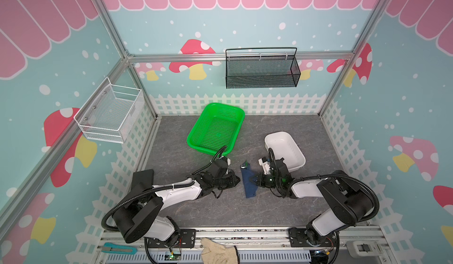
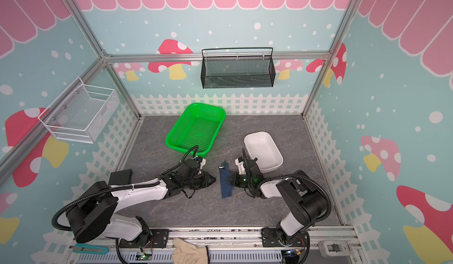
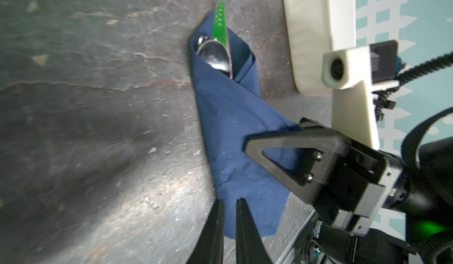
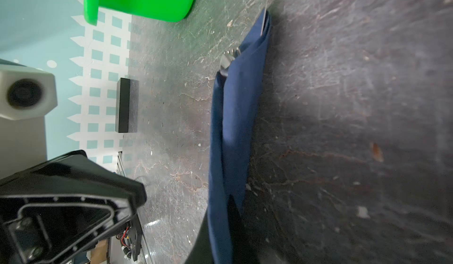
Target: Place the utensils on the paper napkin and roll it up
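Observation:
The navy paper napkin lies on the grey table between both grippers, folded lengthwise around the utensils. A spoon bowl shows in its open far end, with a shiny strip beside it reflecting green. Metal tips poke out there too. My right gripper is shut on the napkin's right edge. My left gripper stands just left of the napkin. Its jaws are a narrow gap apart with nothing between them.
A green basket stands behind the left gripper and a white tub behind the right one. A black block sits at the table's left edge. A beige glove and a teal cutter lie on the front rail.

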### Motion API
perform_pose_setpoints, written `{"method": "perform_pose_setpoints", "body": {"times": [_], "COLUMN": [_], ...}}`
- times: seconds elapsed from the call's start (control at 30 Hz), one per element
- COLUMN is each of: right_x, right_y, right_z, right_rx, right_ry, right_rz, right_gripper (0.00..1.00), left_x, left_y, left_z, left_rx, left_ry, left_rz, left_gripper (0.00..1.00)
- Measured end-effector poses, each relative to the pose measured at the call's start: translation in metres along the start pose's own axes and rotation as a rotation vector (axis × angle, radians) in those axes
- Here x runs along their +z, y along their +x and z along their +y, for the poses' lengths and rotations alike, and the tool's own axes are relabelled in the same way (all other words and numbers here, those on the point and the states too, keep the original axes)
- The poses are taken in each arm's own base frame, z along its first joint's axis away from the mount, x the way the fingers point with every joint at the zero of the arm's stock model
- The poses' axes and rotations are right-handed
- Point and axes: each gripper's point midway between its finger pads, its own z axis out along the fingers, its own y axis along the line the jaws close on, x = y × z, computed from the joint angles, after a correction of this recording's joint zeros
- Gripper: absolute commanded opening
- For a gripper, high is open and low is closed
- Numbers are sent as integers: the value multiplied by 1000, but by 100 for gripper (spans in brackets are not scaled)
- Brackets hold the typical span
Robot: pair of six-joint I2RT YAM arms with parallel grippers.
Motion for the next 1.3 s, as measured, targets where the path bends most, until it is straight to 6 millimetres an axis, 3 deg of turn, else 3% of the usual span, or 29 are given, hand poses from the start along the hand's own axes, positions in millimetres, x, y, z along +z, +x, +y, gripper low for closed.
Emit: {"method": "perform_pose_setpoints", "body": {"times": [0.4, 0.8, 1.1, 1.3], "right_x": [-3, -13, -35, -53], "right_y": [1, -4, -18, -28], "right_z": [5, 24, 62, 95], "right_rx": [-13, -55, -120, -163], "right_ry": [-21, -76, -175, -262], "right_rz": [2, -21, -81, -111], "right_gripper": [7, 7, 7, 7], "left_x": [-8, -9, -20, -40], "left_y": [-7, -11, -25, -41], "left_z": [21, 20, -15, -56], "left_rx": [-69, -123, -127, -108], "left_ry": [-18, 59, 254, 452], "left_rz": [-46, -68, -110, -149], "left_gripper": [26, 38, 63, 68]}}
